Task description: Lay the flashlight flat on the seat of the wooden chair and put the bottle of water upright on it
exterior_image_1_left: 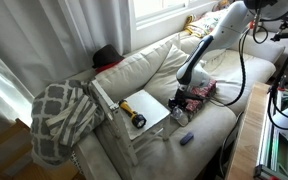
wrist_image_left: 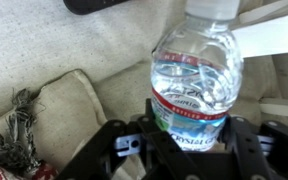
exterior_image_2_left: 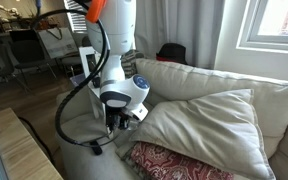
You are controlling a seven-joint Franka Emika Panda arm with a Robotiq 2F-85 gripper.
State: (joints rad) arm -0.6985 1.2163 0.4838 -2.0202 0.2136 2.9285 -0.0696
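Observation:
In the wrist view my gripper is shut on the bottle of water, a clear bottle with a white cap and a red-edged label, held between the black jaws. In an exterior view the gripper hangs over the sofa cushion just beside the seat of the wooden chair, a pale panel. The flashlight, yellow with a black head, lies flat on that seat. A corner of the white seat shows past the bottle. In the other exterior view the gripper is low over the sofa; the bottle shows faintly there.
A small blue-and-dark gadget lies on the sofa's front cushion. A red patterned pillow lies by the gripper. A grey patterned blanket hangs over the sofa's arm. A large cream cushion lies nearby.

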